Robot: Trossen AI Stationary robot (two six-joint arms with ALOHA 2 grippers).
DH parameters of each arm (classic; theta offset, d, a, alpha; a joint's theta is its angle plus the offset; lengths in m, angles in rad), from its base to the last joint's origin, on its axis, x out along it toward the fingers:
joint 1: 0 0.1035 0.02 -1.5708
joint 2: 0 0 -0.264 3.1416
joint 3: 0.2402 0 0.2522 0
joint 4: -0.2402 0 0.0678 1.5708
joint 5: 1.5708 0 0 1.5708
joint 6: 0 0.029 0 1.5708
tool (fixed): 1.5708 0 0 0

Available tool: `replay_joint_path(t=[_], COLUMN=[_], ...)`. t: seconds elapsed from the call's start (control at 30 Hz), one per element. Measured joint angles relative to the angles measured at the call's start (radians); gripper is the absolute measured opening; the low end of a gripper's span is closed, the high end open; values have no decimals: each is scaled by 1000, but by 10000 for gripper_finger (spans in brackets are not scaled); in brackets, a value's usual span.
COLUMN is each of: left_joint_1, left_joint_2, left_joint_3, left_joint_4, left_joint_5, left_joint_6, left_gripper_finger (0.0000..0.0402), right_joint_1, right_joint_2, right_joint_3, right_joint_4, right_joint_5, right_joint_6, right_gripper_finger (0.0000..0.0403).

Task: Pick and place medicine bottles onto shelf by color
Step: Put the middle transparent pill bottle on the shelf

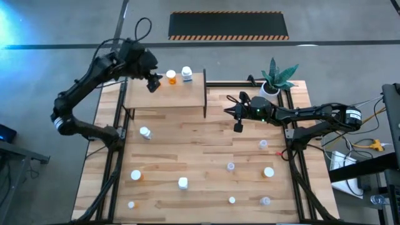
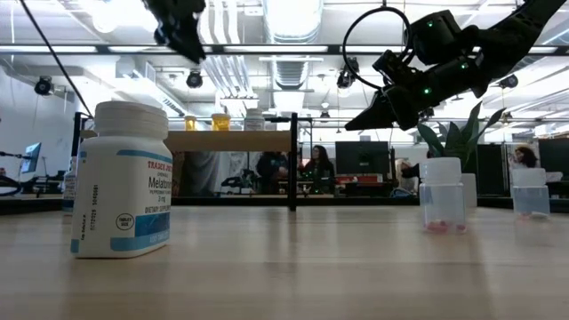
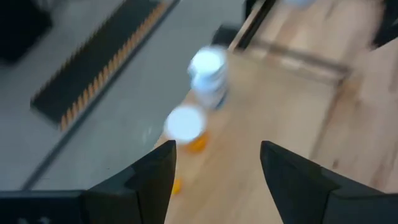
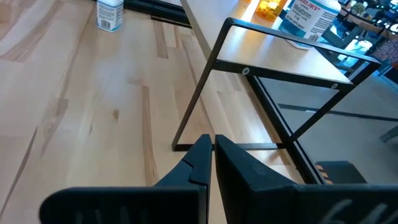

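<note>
The shelf [image 1: 165, 94] stands at the table's far left. An orange bottle [image 1: 170, 77] and a white bottle [image 1: 186, 74] stand on its far edge. My left gripper [image 1: 152, 82] hovers over the shelf just left of the orange bottle. It is open and empty, and its wrist view shows the orange bottle [image 3: 185, 127] and the white bottle [image 3: 208, 73] beyond the gripper [image 3: 217, 152]. My right gripper [image 1: 237, 120] is shut and empty, raised above the table right of the shelf. Several more bottles stand about the table, among them a white one [image 1: 145, 132] and an orange one [image 1: 135, 176].
A potted green plant [image 1: 275, 78] stands at the far right corner. The shelf's dark divider [image 1: 205, 94] and black frame [image 4: 214, 68] lie just beyond my right gripper. In the low view a large white bottle [image 2: 120, 178] and clear bottles [image 2: 443, 196] stand near the camera.
</note>
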Motion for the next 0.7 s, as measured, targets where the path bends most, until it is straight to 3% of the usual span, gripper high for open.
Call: replay_joint_path(t=[0.2, 0.43, 0.7], left_joint_1=[-174, -344, -466], left_joint_2=[-140, -244, -269], left_joint_3=[-229, -568, -918], left_joint_4=[314, 754, 1327], left_joint_5=[1, 2, 11], left_joint_6=[-23, -34, -18], left_gripper_finger=[198, 139, 63], right_joint_1=[0, 1, 48], right_joint_2=[-3, -24, -115], right_joint_3=[0, 15, 123], right_joint_4=[0, -32, -407], right_joint_5=[0, -1, -1], right_joint_6=[1, 54, 130], right_gripper_finger=[13, 13, 13])
